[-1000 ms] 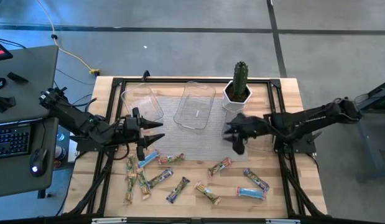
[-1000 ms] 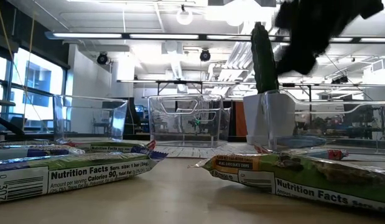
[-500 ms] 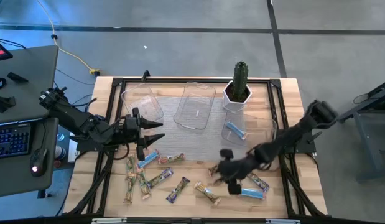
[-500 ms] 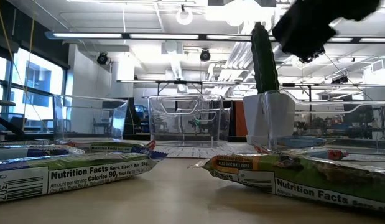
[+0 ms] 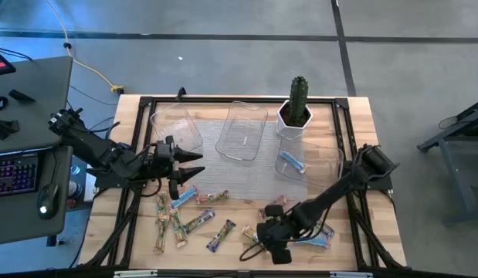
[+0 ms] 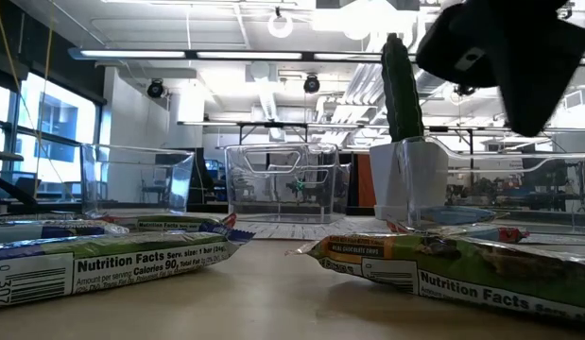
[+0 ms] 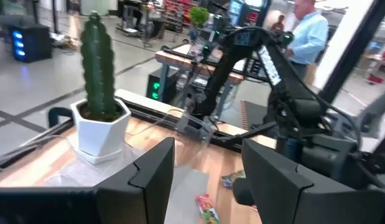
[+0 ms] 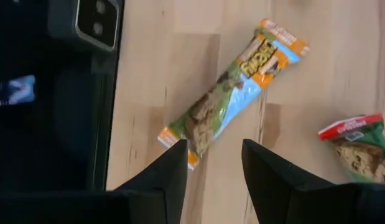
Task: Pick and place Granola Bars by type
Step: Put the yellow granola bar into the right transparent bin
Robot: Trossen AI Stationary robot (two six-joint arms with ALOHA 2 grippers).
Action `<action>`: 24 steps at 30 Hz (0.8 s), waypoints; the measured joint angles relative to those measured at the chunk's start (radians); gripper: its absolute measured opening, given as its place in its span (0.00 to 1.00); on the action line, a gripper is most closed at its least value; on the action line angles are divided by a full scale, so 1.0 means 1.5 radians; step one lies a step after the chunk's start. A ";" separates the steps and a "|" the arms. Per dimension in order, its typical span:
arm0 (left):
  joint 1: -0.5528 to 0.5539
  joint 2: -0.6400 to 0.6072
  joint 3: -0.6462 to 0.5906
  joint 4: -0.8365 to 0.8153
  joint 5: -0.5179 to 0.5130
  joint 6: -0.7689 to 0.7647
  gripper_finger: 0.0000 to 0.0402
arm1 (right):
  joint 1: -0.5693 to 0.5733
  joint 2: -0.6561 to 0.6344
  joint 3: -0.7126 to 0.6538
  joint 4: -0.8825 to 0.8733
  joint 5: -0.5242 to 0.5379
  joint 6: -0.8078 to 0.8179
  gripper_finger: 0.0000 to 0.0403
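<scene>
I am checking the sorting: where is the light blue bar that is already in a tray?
In the high view, the light blue bar lies in the clear tray on the table's right side, just in front of the potted cactus.

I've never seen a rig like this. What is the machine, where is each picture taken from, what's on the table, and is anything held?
Two dark robot arms work at a wooden table. One camera looks straight down, one sits at tabletop height, and one rides on each wrist. The left gripper waits open beside the clear trays. The right gripper hangs open, empty, over an orange-and-blue granola bar near the front edge. More granola bars lie scattered, one blue bar sits by the potted cactus. Nothing is held.
</scene>
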 joint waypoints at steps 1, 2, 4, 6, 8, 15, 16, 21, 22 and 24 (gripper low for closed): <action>0.000 0.000 0.000 0.000 0.004 0.000 0.45 | 0.000 0.003 0.003 0.000 -0.003 0.006 0.34; 0.000 0.000 0.000 -0.002 0.014 0.000 0.45 | -0.001 0.005 0.003 0.000 -0.002 0.014 0.34; 0.000 0.000 0.000 -0.007 0.030 0.000 0.45 | 0.000 0.006 -0.001 -0.002 -0.003 0.041 0.34; 0.000 0.000 0.000 -0.016 0.045 -0.001 0.45 | 0.002 0.006 -0.006 0.000 -0.001 0.068 0.34; 0.000 0.000 0.000 -0.021 0.050 0.000 0.45 | 0.008 0.006 -0.014 0.015 0.010 0.090 0.34; 0.000 0.000 0.000 -0.042 0.052 0.000 0.45 | 0.031 0.006 -0.015 0.050 0.038 0.050 0.34; 0.000 0.000 0.000 -0.042 0.052 0.000 0.45 | 0.033 0.006 -0.015 0.048 0.040 0.066 0.34; 0.000 0.000 0.000 -0.037 0.052 -0.001 0.45 | 0.042 0.006 -0.015 0.040 0.028 0.145 0.33; 0.000 0.000 0.000 -0.034 0.051 -0.001 0.45 | 0.044 0.006 -0.015 0.040 0.032 0.147 0.33; 0.000 0.000 0.000 -0.034 0.051 -0.001 0.45 | 0.050 0.006 -0.015 0.041 0.037 0.140 0.33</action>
